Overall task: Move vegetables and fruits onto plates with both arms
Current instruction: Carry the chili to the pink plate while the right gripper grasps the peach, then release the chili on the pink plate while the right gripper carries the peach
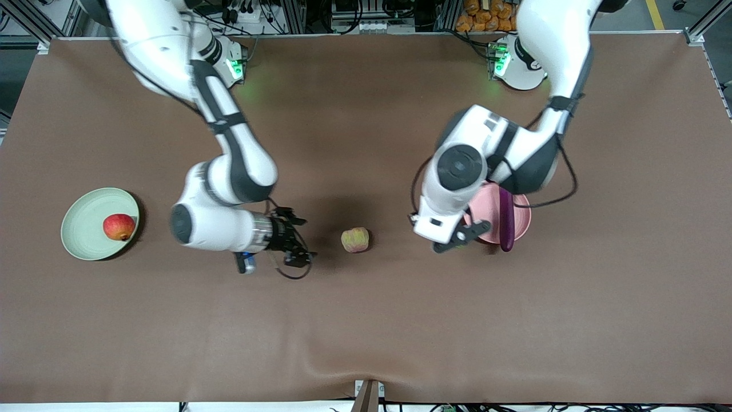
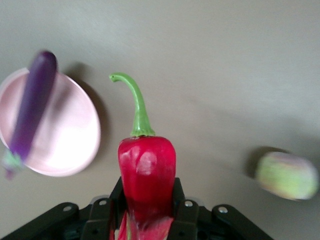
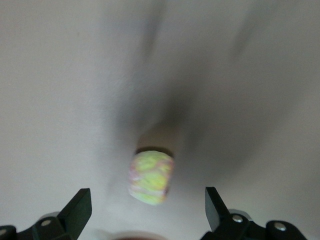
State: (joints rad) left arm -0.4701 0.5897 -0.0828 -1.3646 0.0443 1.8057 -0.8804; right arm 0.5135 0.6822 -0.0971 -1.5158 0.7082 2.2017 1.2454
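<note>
The pale fruit (image 1: 355, 240) lies alone on the brown counter (image 1: 366, 320) between the two grippers, with bare cloth all round it; seen from the fruit, the right gripper (image 1: 298, 238) is at nine o'clock in the front view and the left gripper (image 1: 461, 234) at three o'clock; nothing stands between the fruit and either one.

The right gripper is spread wide and holds nothing; in the right wrist view the fruit (image 3: 151, 177) shows between its two fingers (image 3: 77, 210), not touching them.

The left gripper is clamped on the chili (image 2: 146, 177), green stem pointing away from the fingers (image 2: 186, 218); it hangs over the counter at the rim of the pink plate (image 1: 523, 220), at about eight o'clock from the plate's middle; in the front view the arm hides the chili and much of the plate.

The pink plate holds the eggplant (image 1: 506, 220), which lies across it with one end sticking out over the rim nearest the front camera; the left wrist view shows the same plate (image 2: 65, 132) and eggplant (image 2: 32, 102), and the pale fruit (image 2: 286, 176) well apart.

The green plate (image 1: 86, 220) sits toward the right arm's end of the counter; the red fruit (image 1: 119, 227) rests in it, at about three o'clock near the rim.
</note>
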